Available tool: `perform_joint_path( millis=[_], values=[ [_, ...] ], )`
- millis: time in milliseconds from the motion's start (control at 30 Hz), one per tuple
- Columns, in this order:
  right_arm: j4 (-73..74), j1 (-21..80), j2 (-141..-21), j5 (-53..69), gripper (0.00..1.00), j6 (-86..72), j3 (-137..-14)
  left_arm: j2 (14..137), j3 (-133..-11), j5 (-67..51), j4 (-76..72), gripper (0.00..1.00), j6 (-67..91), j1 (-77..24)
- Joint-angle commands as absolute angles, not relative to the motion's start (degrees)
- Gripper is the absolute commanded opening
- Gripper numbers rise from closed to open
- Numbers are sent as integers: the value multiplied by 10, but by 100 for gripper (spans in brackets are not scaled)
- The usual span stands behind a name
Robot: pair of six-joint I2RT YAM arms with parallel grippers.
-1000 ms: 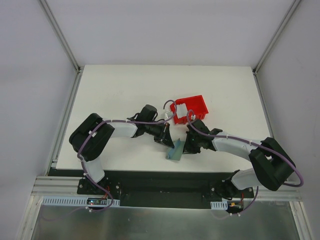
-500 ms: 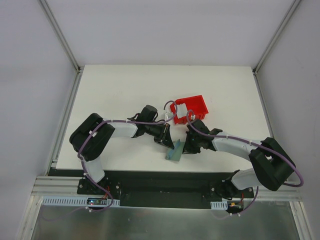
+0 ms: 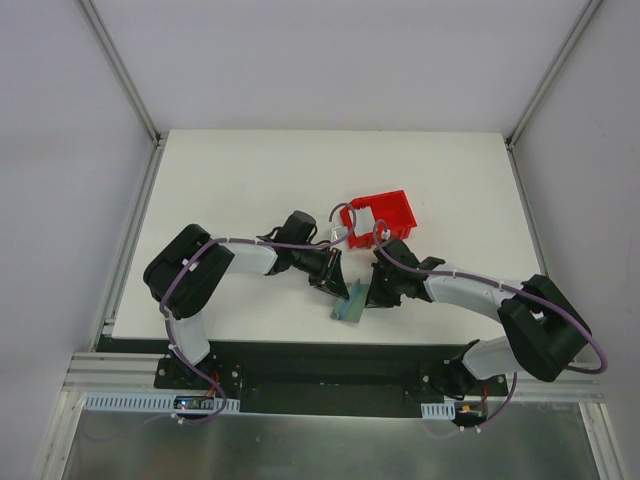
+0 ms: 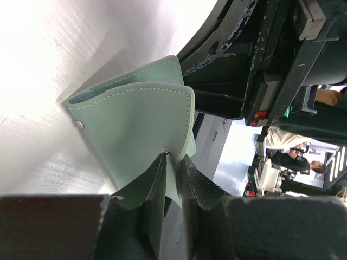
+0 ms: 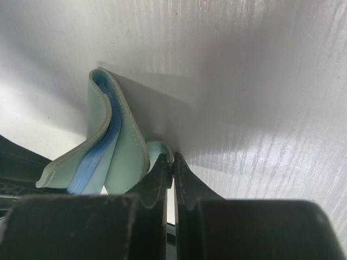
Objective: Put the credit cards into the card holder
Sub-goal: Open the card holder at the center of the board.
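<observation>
The grey-green card holder stands partly unfolded near the table's front edge, between my two grippers. My left gripper is shut on one flap of it; in the left wrist view the gripper pinches the flap's edge just below the round snap, and the card holder spreads out beyond it. My right gripper is shut on a small tab at the other side; the right wrist view shows the gripper, the card holder and its pale blue inside. A pale card lies in the red bin. The orange-gold card is out of view.
The red plastic bin stands just behind the right gripper. The table's front edge is close below the card holder. Both arms meet over the front middle of the white table.
The left arm's elbow has shifted slightly to the right. The card holder and both grippers have stayed in place.
</observation>
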State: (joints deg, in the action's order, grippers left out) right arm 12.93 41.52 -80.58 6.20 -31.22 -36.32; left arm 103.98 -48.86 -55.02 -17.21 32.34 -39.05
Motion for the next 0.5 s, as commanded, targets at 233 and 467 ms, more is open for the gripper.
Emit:
perform_joint_path(
  millis=[233,467],
  values=[
    [185,419,-822,11,0,-293,-339,1053,-492,-555,-154,20,309,-398],
    [188,420,-819,9,0,-294,-341,1050,-490,-550,-156,6,308,-398]
  ],
)
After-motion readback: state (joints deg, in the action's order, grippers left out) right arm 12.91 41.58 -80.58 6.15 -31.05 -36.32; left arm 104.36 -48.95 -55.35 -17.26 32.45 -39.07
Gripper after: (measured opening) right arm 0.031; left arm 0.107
